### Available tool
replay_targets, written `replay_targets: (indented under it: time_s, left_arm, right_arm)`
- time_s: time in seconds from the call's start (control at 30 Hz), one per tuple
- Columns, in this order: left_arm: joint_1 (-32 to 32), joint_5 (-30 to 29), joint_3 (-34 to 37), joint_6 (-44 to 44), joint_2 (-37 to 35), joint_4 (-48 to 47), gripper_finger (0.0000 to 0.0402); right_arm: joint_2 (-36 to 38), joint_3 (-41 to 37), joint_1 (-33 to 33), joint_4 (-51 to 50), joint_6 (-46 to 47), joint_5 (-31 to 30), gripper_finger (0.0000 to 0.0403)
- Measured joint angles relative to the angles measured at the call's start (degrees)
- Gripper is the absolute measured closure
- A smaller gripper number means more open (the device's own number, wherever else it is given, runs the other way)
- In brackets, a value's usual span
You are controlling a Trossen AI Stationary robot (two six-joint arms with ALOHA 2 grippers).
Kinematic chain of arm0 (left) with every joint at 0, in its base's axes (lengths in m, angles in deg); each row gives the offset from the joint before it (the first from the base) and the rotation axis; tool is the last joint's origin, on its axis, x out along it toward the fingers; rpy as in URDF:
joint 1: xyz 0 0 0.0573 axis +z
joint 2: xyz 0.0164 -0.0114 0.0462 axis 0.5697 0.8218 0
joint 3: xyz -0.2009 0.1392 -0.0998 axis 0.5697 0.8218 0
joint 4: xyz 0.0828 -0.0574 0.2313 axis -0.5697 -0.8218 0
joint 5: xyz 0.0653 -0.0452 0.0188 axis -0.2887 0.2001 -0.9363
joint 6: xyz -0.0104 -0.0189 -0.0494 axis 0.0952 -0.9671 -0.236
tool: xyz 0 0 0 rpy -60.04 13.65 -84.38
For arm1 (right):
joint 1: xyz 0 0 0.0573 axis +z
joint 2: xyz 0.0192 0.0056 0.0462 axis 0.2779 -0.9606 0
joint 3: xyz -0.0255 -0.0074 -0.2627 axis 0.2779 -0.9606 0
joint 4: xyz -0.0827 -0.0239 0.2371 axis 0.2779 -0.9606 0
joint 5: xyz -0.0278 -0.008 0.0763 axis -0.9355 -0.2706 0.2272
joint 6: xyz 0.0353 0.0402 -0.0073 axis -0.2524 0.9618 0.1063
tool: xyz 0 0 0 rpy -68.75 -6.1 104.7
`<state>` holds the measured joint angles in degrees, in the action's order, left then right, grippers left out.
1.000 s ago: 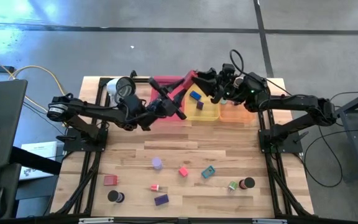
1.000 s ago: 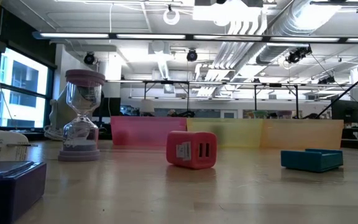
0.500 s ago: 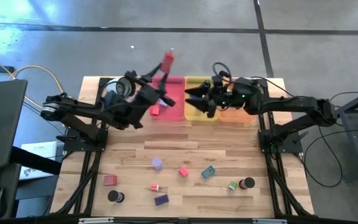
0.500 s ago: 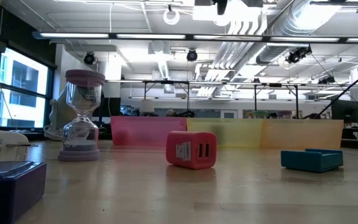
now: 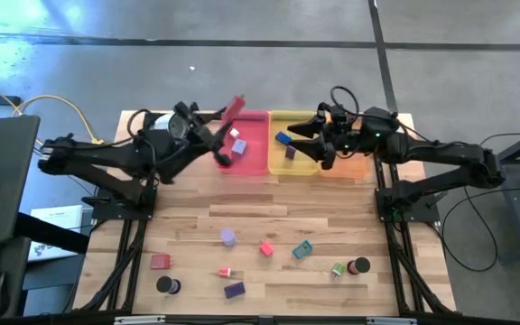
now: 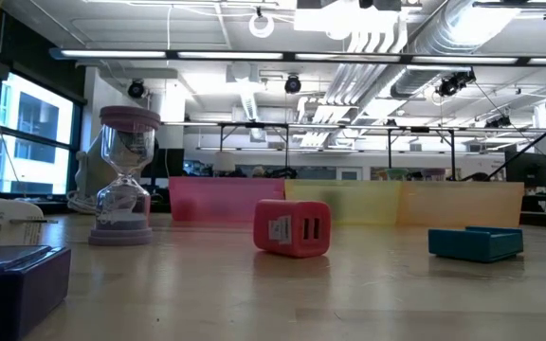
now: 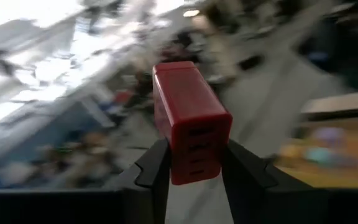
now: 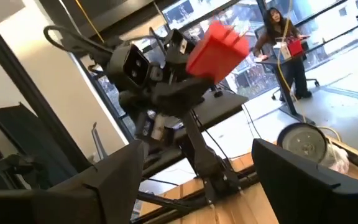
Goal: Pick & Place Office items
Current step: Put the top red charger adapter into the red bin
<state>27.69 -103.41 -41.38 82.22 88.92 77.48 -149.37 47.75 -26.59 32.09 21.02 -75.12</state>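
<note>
While the left gripper hung raised over the far left of the table, at the left edge of the pink tray, its jaws were clamped on a red block, held clear of the wood and pointing up and away. The right gripper sat over the yellow tray, jaws wide and empty. Blue and purple pieces already lay in the yellow tray, a pink and a lavender piece in the pink one. Judged step: carry phase for the red block, placement not yet done. Next move would call for lowering the left gripper into the matching tray, presumably pink, then letting go without clipping the rim. About nine items remained on the near half of the table, among them a second red block, a teal block and a purple block. The right arm looked free to go for one of these.
</note>
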Motion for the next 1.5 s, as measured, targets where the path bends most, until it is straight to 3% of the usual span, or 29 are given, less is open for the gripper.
replay_targets:
  time_s: [0.1, 0.3, 0.5, 0.7, 0.8, 1.17, 1.4, 1.5]
  left_arm:
    - [2.0, 10.1, 0.0, -14.4, -3.5, -13.2, 0.0294]
    - [12.9, 37.6, 0.0, -37.4, -6.5, -30.7, 0.0294]
    - [25.6, 53.0, 0.0, -52.1, -2.3, -36.9, 0.0294]
    - [35.0, 68.7, 0.1, -58.2, 7.3, -39.1, 0.0294]
    - [37.7, 70.8, 0.1, -59.0, 12.2, -38.9, 0.0294]
    - [40.7, 69.9, 0.1, -55.8, 27.2, -34.4, 0.0294]
    - [40.7, 60.8, 0.1, -48.8, 30.5, -31.2, 0.0294]
    - [40.8, 59.5, 0.1, -46.5, 31.5, -29.1, 0.0294]
  right_arm:
    - [0.0, 0.0, 0.0, -1.8, 0.0, -0.1, 0.0117]
    - [0.0, 0.0, 0.0, -3.7, 0.9, 0.2, 0.0117]
    - [0.0, 0.0, 0.0, -4.9, 1.0, 0.3, 0.0117]
    - [0.0, 0.0, 0.0, -5.7, 1.9, 0.5, 0.0117]
    - [0.0, 0.0, 0.0, -6.7, 2.6, 0.5, 0.0117]
    - [0.0, 0.0, 0.8, -8.1, 2.2, 0.3, 0.0117]
    - [0.0, 0.0, 0.8, -10.0, 1.9, 0.3, 0.0117]
    - [0.0, 0.0, 0.8, -10.0, 0.8, 0.3, 0.0117]
